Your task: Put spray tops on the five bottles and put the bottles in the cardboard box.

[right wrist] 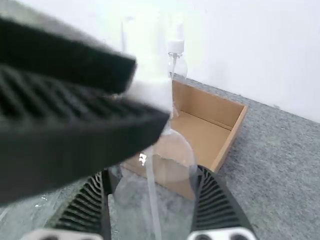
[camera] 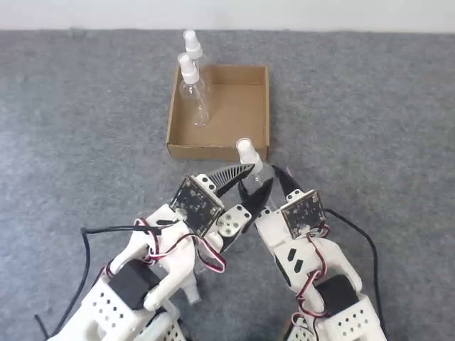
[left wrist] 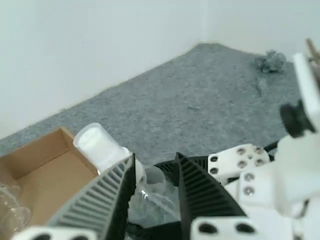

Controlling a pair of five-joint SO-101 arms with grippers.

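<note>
The clear bottle (right wrist: 167, 155) is off the grey carpet (camera: 370, 106), caught between the two arms just in front of the cardboard box (camera: 220, 151), close to its near wall and towards that wall's right end; its white spray top (camera: 245, 149) pokes up level with the rim there; the right gripper (camera: 266, 186) is clenched on the bottle's body, one ribbed finger on each side of the clear plastic, as the right wrist view has it; the left gripper (camera: 245, 176) comes in from the other side and is part open at the spray top low down at the neck, with the white head sticking out past its fingertips; two more bottles stand upright at the box's far left corner, both already wearing tops; the nearer bottle (camera: 193, 89) is inside the box; the farther bottle (camera: 192, 46) rises above the back wall (I cannot tell whether it stands inside or just behind)
</note>
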